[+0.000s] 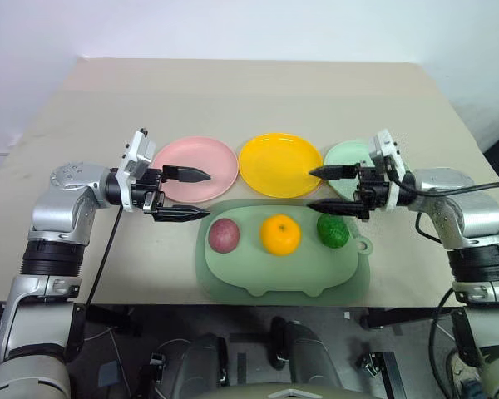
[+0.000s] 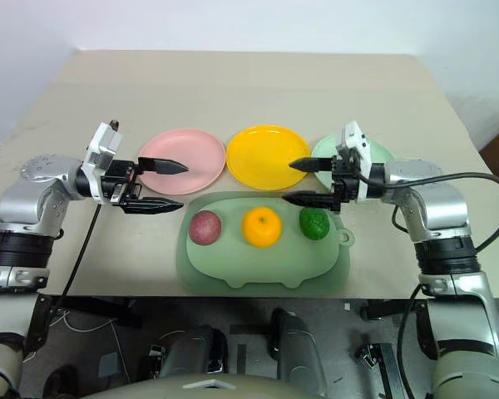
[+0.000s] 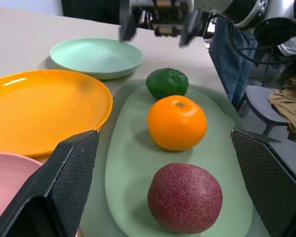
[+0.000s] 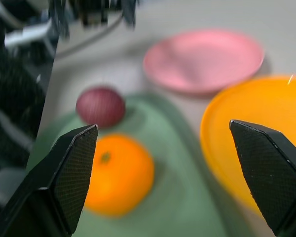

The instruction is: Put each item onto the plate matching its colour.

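Beige tabletop carried pink, yellow and mint round plastic plates behind a sage-green lobed mat holding purplish-red, orange and bumpy green fruits. Left gripper and right gripper hovered wide and empty, seemingly poised to sort.

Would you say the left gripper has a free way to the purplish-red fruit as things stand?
Probably yes. The left gripper is open and hovers just beside the purplish-red fruit, which lies uncovered on the green mat, apart from the orange fruit. Nothing stands between them.
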Motion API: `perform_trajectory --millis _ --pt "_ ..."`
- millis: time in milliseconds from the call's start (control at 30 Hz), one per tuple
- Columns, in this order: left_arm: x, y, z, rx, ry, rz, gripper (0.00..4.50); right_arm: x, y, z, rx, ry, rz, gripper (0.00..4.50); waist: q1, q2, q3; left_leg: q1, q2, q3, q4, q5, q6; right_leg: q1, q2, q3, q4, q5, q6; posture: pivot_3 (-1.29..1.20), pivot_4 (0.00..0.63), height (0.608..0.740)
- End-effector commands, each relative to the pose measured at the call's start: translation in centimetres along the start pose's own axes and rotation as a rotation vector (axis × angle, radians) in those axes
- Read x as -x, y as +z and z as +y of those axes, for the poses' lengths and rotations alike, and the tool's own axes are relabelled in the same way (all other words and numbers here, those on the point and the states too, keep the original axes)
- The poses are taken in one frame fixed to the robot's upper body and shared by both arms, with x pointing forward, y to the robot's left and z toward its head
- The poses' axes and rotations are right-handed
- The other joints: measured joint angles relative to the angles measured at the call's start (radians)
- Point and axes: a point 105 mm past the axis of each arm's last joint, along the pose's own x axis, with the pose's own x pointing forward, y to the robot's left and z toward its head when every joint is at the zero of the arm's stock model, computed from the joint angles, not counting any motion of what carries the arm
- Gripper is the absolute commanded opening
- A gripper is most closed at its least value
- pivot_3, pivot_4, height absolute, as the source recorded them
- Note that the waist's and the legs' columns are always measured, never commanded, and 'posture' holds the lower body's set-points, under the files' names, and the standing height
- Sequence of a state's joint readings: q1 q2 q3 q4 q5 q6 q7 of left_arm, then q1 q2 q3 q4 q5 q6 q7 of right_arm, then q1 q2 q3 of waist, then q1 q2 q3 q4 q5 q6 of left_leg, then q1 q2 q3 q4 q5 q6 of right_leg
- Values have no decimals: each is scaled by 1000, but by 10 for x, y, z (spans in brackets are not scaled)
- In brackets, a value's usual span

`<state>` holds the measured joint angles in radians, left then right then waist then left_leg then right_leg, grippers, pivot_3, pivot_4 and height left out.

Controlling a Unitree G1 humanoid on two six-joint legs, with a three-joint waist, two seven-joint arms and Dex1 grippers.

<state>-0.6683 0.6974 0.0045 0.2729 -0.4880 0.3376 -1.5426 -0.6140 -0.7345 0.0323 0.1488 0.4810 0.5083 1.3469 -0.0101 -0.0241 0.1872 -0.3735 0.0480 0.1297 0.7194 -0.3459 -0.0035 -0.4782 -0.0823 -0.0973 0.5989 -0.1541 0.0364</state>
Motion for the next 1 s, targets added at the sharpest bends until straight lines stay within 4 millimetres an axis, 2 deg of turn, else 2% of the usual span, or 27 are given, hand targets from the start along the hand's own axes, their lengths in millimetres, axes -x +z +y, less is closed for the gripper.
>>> perform_trajectory --millis 33,233,467,567,733,900,1000 --pt "2 10 1 -45 -4 3 4472 8 2 6 65 22 53 4500 -1 0 0 0 0 0 0 0 0 0 0 0 0 0 0 0 150 704" --pt "2 9 0 -41 -6 1 4472 17 -13 5 87 6 145 4500 -1 0 0 0 0 0 0 0 0 0 0 0 0 0 0 0 150 704" --pt "1 9 -1 -39 -12 6 4472 21 -41 5 121 0 284 4500 0 0 0 0 0 0 0 0 0 0 0 0 -1 0 0 0 150 704" --pt "1 10 -1 -40 -12 5 4472 18 -42 3 109 -5 281 4500 -1 0 0 0 0 0 0 0 0 0 0 0 -1 0 0 0 150 704" --pt "1 12 -2 -42 -13 7 4472 17 -58 -1 145 -14 356 4500 0 0 0 0 0 0 0 0 0 0 0 0 -1 0 0 0 150 704" --pt "3 14 -2 -44 -7 9 4472 16 -64 -3 172 -17 385 4500 -1 0 0 0 0 0 0 0 0 0 0 0 -1 0 0 0 150 704" --pt "3 14 -2 -40 -5 9 4472 14 -61 -6 155 -23 360 4500 -1 0 0 1 0 0 0 0 0 0 0 0 -1 0 0 0 150 704"
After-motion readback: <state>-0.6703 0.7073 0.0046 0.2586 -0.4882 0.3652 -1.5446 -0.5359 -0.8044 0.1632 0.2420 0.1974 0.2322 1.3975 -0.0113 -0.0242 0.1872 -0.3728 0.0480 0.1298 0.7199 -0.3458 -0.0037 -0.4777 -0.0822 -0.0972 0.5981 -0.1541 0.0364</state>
